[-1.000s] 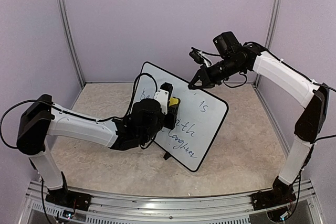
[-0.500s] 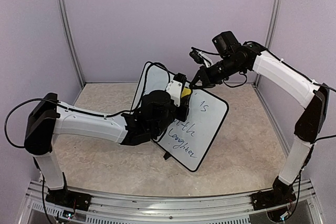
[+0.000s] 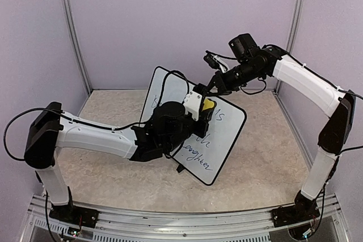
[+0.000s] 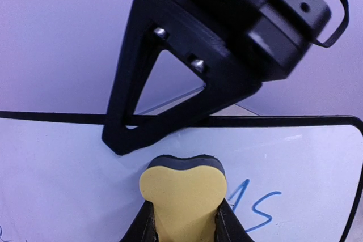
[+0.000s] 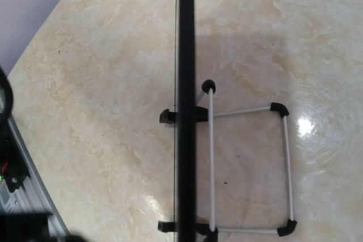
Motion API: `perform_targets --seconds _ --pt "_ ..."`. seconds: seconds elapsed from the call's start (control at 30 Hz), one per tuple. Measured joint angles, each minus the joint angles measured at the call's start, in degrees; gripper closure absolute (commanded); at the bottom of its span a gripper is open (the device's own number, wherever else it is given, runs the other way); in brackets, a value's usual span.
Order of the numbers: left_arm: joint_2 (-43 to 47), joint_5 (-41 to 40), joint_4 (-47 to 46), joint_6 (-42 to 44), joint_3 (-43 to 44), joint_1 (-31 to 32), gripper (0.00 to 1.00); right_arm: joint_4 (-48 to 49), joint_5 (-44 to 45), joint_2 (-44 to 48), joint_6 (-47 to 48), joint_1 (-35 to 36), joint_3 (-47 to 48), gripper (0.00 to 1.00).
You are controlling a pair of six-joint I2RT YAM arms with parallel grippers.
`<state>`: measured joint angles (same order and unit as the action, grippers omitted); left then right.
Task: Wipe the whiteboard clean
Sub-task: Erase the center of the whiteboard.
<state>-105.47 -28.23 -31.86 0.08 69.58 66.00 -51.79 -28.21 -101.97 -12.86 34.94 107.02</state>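
Observation:
The whiteboard [image 3: 228,135] stands tilted on its wire stand [image 5: 285,157] mid-table, with blue writing on it. In the left wrist view its white face [image 4: 57,174] shows the blue "1s" [image 4: 258,207]. My left gripper [image 3: 207,106] is shut on a yellow eraser [image 4: 182,188], whose dark felt presses on the board just left of "1s". My right gripper [image 3: 213,87] is shut on the board's top edge; one of its black fingers [image 4: 170,118] shows above the eraser. From the right wrist the board appears only as a black edge [image 5: 185,38].
The tabletop [image 3: 113,106] is beige stone, closed in by lilac walls and two metal posts [image 3: 74,32]. A metal rail [image 3: 170,219] runs along the near edge. The left arm's cable [image 3: 164,83] loops over the board's upper left.
My left gripper has swept the eraser to the right along the upper part of the board, up to "1s". The right arm has stayed on the top edge.

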Motion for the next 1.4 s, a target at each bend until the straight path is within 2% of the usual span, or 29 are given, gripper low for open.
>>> perform_targets --seconds 0.33,0.67,0.93,1.17,1.4 --pt "0.0 1.9 0.5 0.0 0.4 1.7 0.88 0.8 -0.4 0.0 0.1 0.6 0.2 1.00" --pt "0.2 8.5 0.8 -5.0 1.2 -3.6 0.88 2.0 2.7 -0.4 1.0 0.6 0.2 1.00" --pt "0.9 12.5 -0.8 -7.5 -0.4 -4.5 0.88 1.9 3.0 -0.4 0.9 0.6 0.2 1.00" --pt "1.8 12.8 -2.4 -7.6 -3.0 -2.7 0.88 1.3 1.7 -0.4 0.7 0.8 0.5 1.00" --pt "1.9 10.5 -0.3 -7.6 -3.3 0.4 0.88 0.2 0.8 -0.6 0.9 1.0 1.3 1.00"
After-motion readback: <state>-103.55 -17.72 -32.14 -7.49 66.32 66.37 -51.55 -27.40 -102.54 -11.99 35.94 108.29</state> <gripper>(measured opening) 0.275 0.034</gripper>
